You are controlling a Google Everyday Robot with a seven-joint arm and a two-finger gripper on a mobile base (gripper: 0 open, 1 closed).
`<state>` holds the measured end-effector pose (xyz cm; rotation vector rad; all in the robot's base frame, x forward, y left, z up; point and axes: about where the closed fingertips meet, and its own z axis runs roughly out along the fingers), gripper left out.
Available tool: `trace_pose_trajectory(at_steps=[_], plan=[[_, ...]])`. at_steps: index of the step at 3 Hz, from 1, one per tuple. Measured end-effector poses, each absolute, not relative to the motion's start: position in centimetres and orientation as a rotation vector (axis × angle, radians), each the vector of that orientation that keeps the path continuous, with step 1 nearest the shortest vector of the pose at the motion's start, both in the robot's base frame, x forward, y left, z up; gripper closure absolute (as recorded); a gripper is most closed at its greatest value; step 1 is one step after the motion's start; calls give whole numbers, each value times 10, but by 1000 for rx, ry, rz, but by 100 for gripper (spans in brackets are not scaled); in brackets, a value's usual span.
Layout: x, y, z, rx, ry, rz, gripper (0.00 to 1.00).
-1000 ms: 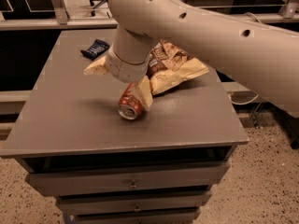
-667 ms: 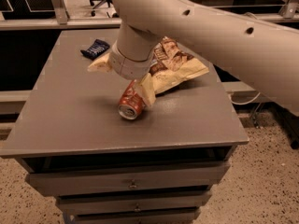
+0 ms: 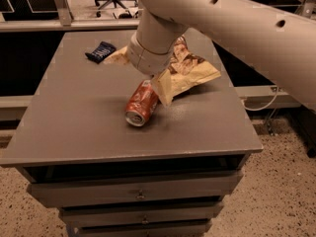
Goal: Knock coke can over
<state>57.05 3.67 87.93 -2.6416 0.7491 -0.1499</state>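
The coke can (image 3: 141, 104) is seen lying on its side near the middle of the bench (image 3: 74, 132), its silver end turned toward the front edge and its far end just beside the tan chip bag (image 3: 195, 70). The gripper (image 3: 137, 81) is held low over the can's far end, with the fingers (image 3: 163, 88) spread apart and nothing gripped; one finger is pointed down just beside the can. A small dark blue packet (image 3: 100, 52) is found well apart, near the back left corner.
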Motion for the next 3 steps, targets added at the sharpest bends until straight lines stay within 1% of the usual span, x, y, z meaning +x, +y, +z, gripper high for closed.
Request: trace_pose_trajectory(at_steps=[2,3], plan=[[633,-28,944,-2267,1154,-196,0],[633,-28,944,-2267,1154,-196,0]])
